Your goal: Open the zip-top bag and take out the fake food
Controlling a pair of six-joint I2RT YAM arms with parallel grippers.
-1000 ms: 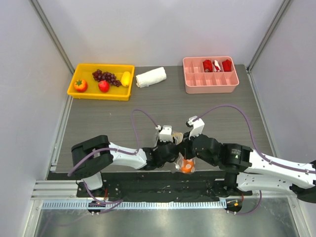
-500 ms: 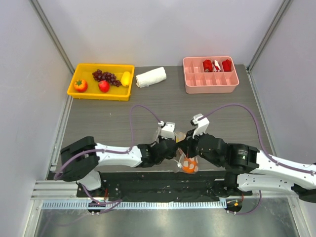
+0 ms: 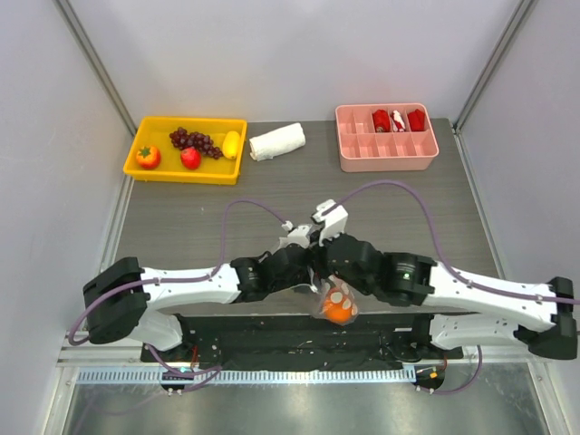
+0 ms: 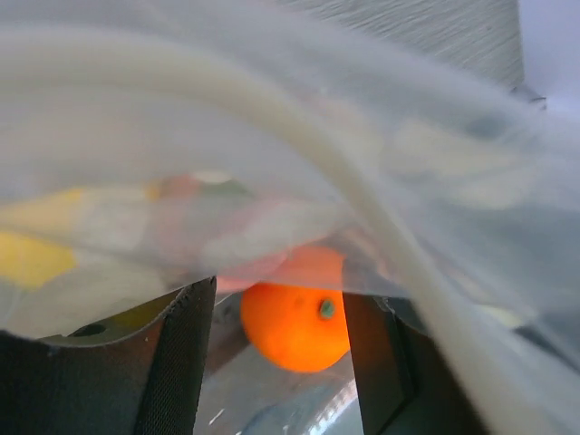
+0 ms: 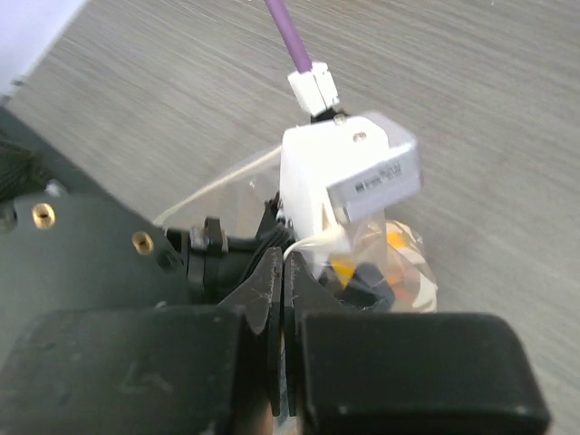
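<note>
Right hand: fingers together, clamped on the top edge of the clear, grey-white polka-dotted plastic zip-top bag.
Left hand: fingers apart, close against the right hand. Bag film lies across its view, and contact with the film cannot be told.
Bag position: hangs just below both hands, at the near edge of the grey desk.
Contents: round orange plastic fruit, inside the bag, just beyond the left hand's fingertips.

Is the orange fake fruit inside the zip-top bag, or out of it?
Inside: from above, the dotted film of the zip-top bag covers the orange fruit.
</note>
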